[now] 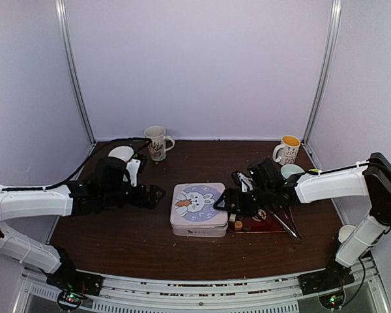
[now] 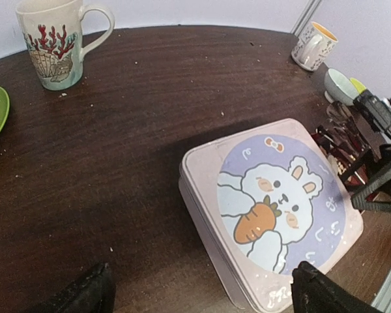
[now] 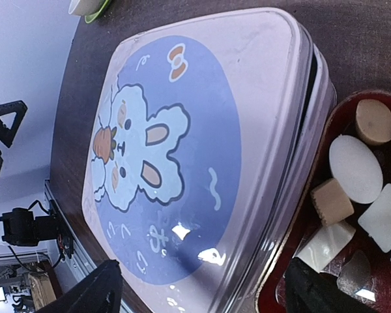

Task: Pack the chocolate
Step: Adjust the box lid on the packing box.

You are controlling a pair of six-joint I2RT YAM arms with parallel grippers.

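The chocolate (image 3: 355, 168) lies in a dark red tray (image 3: 313, 166): white, cream and tan pieces, some round and some cube-shaped, packed close together. The tray stands on the tabletop (image 1: 137, 241), right up against the right side of a pale tin (image 3: 182, 150) whose lid (printed with a rabbit holding a carrot) is on. The right fingers (image 1: 221, 202) are spread wide and grip nothing, poised above the line where tin and tray meet. The left fingers (image 1: 158, 193) are also wide apart and empty, just left of the tin and pointing at it. Metal tongs (image 1: 285, 223) lie at the tray's right edge. At the back stand a coral-patterned mug (image 1: 158, 142) and a yellow-lined mug (image 1: 288, 150).
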